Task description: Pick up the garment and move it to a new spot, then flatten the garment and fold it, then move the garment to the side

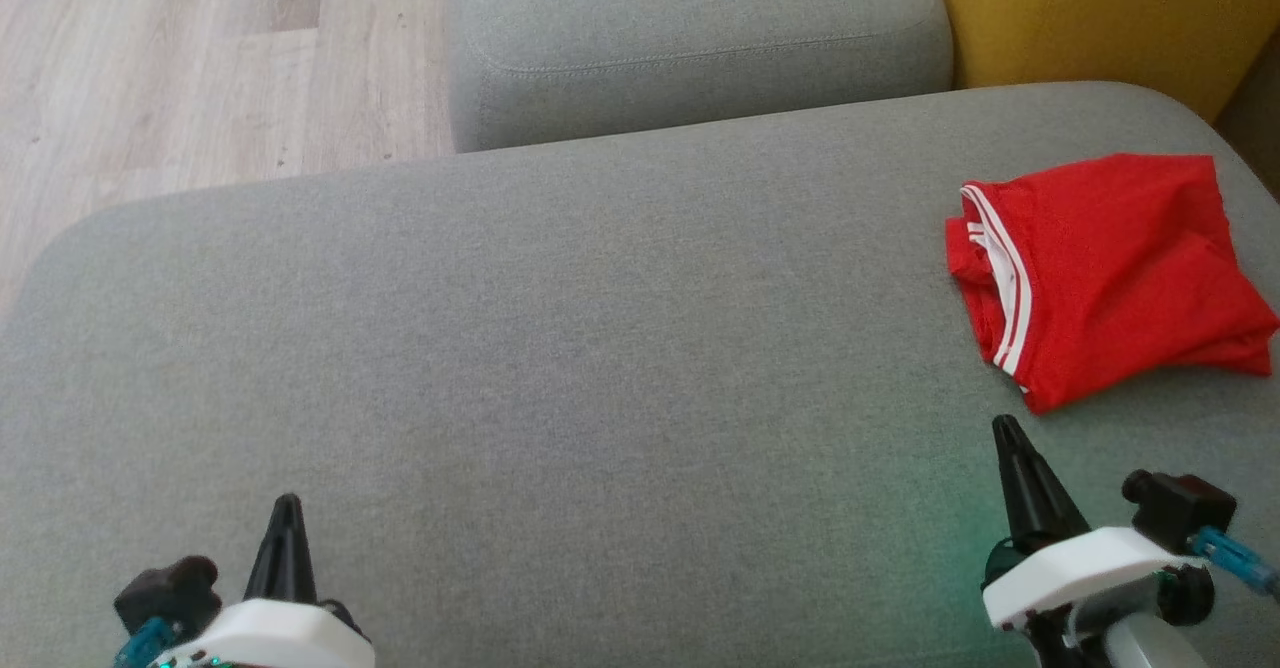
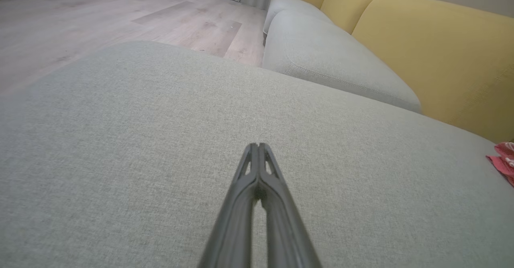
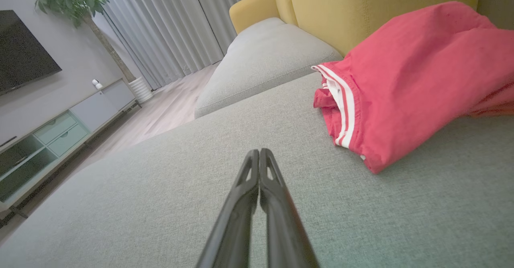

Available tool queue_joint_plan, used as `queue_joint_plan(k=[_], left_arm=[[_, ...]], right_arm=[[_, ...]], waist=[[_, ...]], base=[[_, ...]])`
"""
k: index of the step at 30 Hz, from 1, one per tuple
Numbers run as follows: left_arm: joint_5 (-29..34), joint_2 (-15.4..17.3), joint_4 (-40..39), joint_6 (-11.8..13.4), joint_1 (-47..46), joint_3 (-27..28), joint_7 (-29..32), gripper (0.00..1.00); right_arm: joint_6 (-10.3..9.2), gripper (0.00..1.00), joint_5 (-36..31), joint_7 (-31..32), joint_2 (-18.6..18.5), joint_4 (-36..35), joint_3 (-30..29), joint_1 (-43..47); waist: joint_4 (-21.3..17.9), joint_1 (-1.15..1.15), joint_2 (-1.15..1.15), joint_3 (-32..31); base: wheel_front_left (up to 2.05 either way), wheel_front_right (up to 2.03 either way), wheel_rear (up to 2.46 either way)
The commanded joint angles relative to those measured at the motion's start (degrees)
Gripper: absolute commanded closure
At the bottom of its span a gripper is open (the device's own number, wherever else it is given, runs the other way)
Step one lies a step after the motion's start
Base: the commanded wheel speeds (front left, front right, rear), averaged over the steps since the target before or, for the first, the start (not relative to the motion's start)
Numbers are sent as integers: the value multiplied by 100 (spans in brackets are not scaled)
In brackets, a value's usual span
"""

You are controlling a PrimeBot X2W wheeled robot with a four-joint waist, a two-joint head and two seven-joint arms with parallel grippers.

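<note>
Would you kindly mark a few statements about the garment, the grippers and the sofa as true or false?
1. The red garment lies on the grey cushion, towards the robot's right. True.
2. The left gripper and the right gripper are both shut. True.
3. The right gripper holds the garment. False: it is empty and stops short of the garment's near edge.
4. The garment is spread flat in one layer. False: it is folded over itself in a rumpled bundle.
5. The sofa back is blue. False: it is yellow.
</note>
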Motion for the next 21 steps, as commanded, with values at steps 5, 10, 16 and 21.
queue_joint_plan(k=[5, 10, 16, 21], left_arm=[[-421, 49, -242, -58, -366, 81, 93, 100], [-752, 50, -254, -92, -401, 104, 173, 100], [-1148, 52, -266, -132, -444, 132, 270, 100], [-1478, 53, -275, -166, -481, 157, 352, 100]], right_arm=[[-1, 100, 362, 99, 33, -250, -152, -292], [-1, 100, 629, 182, 72, -291, -237, -296], [-1, 100, 951, 281, 119, -339, -339, -300], [-1, 100, 1219, 363, 158, -380, -424, -303]], waist=[[16, 0, 0, 17], [30, 0, 0, 33], [48, 0, 0, 52], [63, 0, 0, 67]], base=[[0, 0, 0], [0, 0, 0], [0, 0, 0], [0, 0, 0]])
